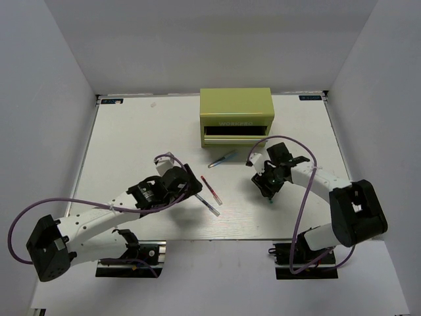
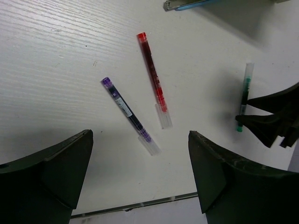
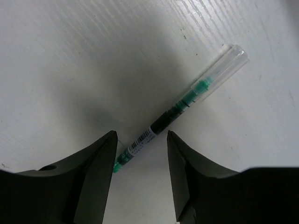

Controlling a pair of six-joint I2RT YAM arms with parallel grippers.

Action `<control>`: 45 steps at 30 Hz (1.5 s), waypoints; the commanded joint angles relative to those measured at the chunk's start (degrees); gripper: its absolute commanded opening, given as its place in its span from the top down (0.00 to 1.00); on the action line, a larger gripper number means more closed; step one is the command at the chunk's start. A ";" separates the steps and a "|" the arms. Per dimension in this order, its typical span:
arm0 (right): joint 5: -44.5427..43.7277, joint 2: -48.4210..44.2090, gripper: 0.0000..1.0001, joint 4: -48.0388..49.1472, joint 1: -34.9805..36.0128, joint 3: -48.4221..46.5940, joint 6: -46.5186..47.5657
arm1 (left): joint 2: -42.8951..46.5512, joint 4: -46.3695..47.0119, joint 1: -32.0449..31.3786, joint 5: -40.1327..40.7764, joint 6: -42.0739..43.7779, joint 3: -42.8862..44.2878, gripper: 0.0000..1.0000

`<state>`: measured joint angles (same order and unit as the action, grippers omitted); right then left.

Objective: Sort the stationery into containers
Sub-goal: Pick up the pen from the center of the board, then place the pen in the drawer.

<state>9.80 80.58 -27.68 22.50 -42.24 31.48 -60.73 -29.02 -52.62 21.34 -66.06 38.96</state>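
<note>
Chest (image 1: 237, 117), yellow-green metal, stands at the middle of the tabletop's (image 1: 131, 145) far edge. A dark gap runs along its lower front; whether a drawer is drawn out cannot be told for certain.

Four pens lie on the tabletop, none in the chest.
- Blue-silver pen (image 1: 222, 158): just in front of the chest, lying at a slant.
- Red pen (image 1: 211, 189): middle of the tabletop.
- Dark pen (image 1: 208, 205): just beside the red pen on its near side, both slanting much the same way. The two are close but apart.
- Teal pen (image 3: 182, 105): right of centre, flat, clear cap pointing away from the right hand (image 3: 140, 135).

The right hand is lowered over the teal pen. Its jaws are narrowly parted, one on each side of the pen's labelled end, and not gripping it.

The left hand (image 2: 140, 135) hangs over the red and dark pens, spread wide and holding nothing.
</note>
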 commanded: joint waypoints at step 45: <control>8.30 14.69 1.00 -8.09 0.70 -49.32 41.46 | -17.40 -0.96 0.06 -9.65 -28.42 5.34 0.17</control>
<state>20.03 93.58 -36.12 22.90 -86.67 70.11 -77.97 -29.71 -52.62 12.27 -92.49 41.91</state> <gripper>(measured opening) 0.036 0.836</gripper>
